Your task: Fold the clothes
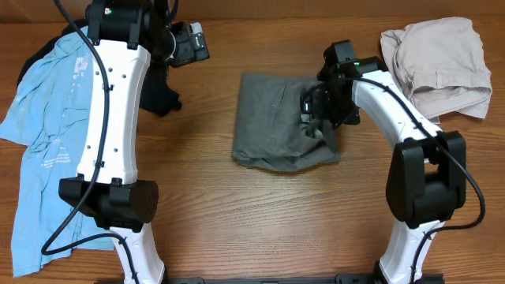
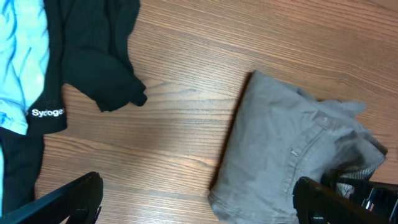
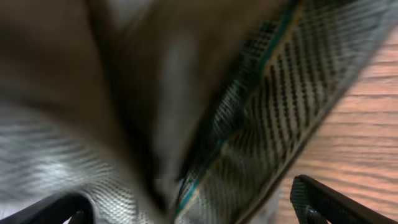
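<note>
Grey-olive shorts [image 1: 272,118] lie in the middle of the table [image 1: 237,221], folded into a rough square packet. The right gripper [image 1: 316,118] sits low over its right-hand part. In the right wrist view its jaws stand wide apart, one finger at each lower corner. Blurred cloth fills the space above them, and nothing looks pinched.

The step in hand seems to be taking hold of the loose right side. To do it well, the right arm should stay low and close its jaws on the loose cloth, without dragging the top layer open. A light press or tuck along the right edge would then square the packet, since that side looks the loosest.

The left gripper [image 1: 189,43] hovers near the black shirt [image 1: 162,91]. Its jaws are fully apart and empty, well away from the shorts, which is where it should stay.

The packet's left and near edges are fairly straight and flat, with a stitched seam showing on top. Its right side is lumpier. Pale woven lining with a thin teal stripe pokes out there, close under the right wrist camera.

A light blue shirt [image 1: 47,118] is spread at the left of the table. Beige shorts [image 1: 442,63] sit bunched at the far right.
</note>
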